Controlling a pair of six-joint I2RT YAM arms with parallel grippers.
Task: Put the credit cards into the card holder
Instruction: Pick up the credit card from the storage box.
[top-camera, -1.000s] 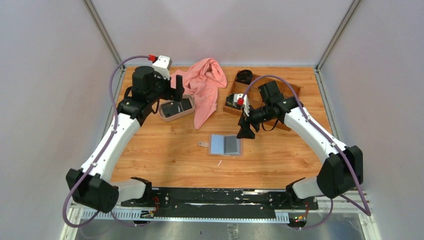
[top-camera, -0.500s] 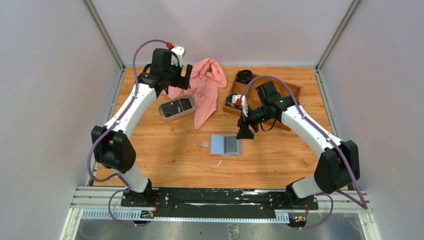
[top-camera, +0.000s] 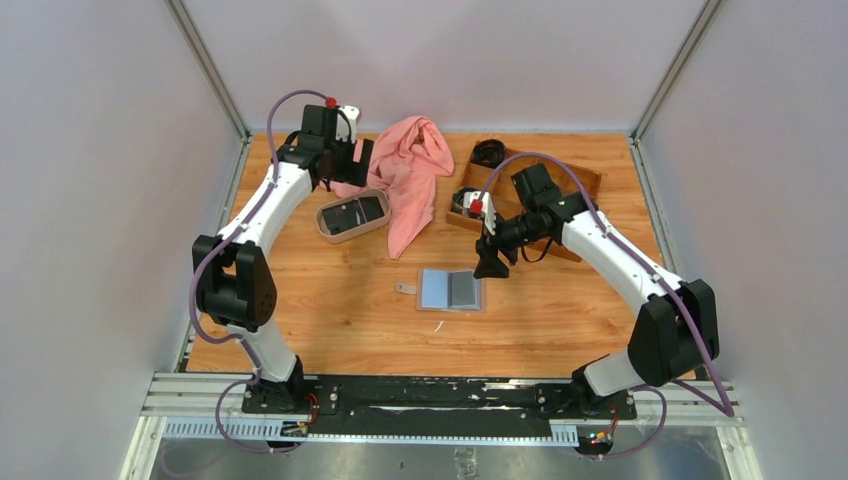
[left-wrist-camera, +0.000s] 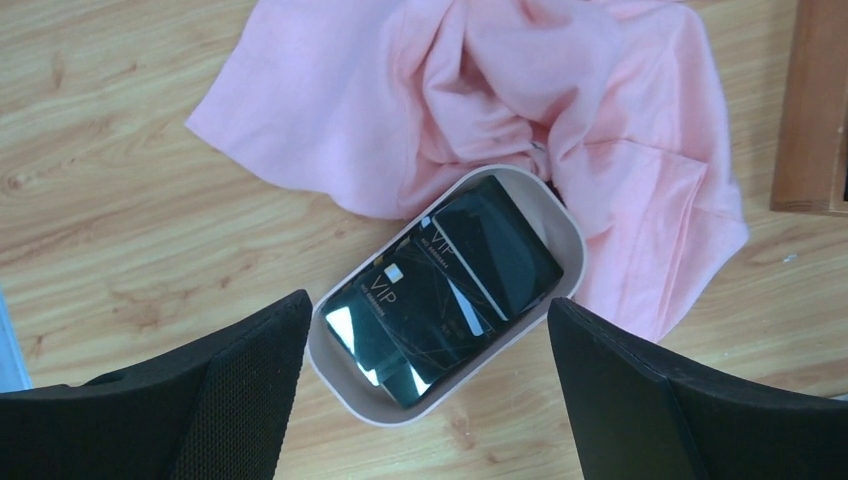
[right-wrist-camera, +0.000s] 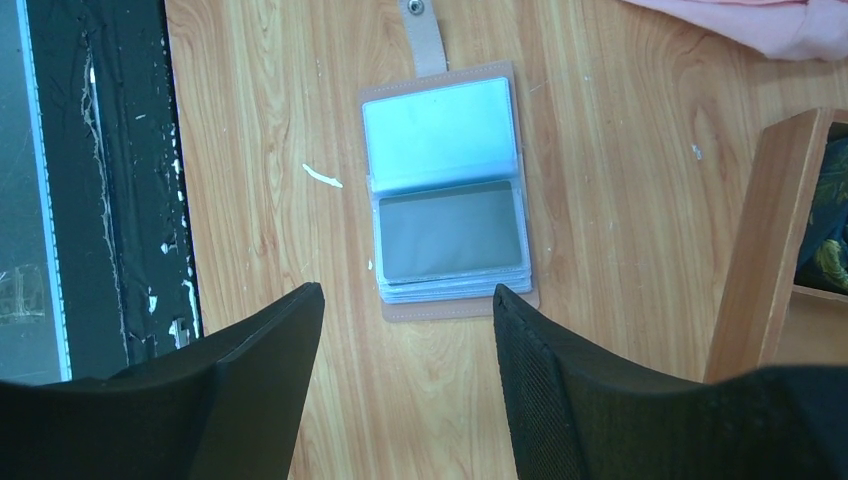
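Observation:
Dark glossy credit cards (left-wrist-camera: 450, 285) marked VIP lie stacked in a beige-rimmed oval tray (left-wrist-camera: 340, 378), which also shows at the back left (top-camera: 352, 216). My left gripper (left-wrist-camera: 430, 300) hangs open above the tray, its fingers on either side of it in the wrist view and holding nothing; the top view shows this gripper (top-camera: 360, 163) just behind the tray. The card holder (top-camera: 450, 289) lies open and flat at mid-table, tan with clear sleeves (right-wrist-camera: 445, 190). One sleeve shows a grey card (right-wrist-camera: 450, 235). My right gripper (right-wrist-camera: 408, 290) hovers open and empty beside the holder's right edge (top-camera: 490, 262).
A pink cloth (top-camera: 410, 165) is bunched behind and right of the tray, touching its rim (left-wrist-camera: 600, 150). A brown wooden compartment box (top-camera: 525, 190) with dark items stands at the back right, close to my right wrist (right-wrist-camera: 765, 250). A small white scrap (top-camera: 438, 326) lies in front of the holder.
My left arm has swung down and to the right, carrying its gripper to just behind the tray. The right arm has barely moved.

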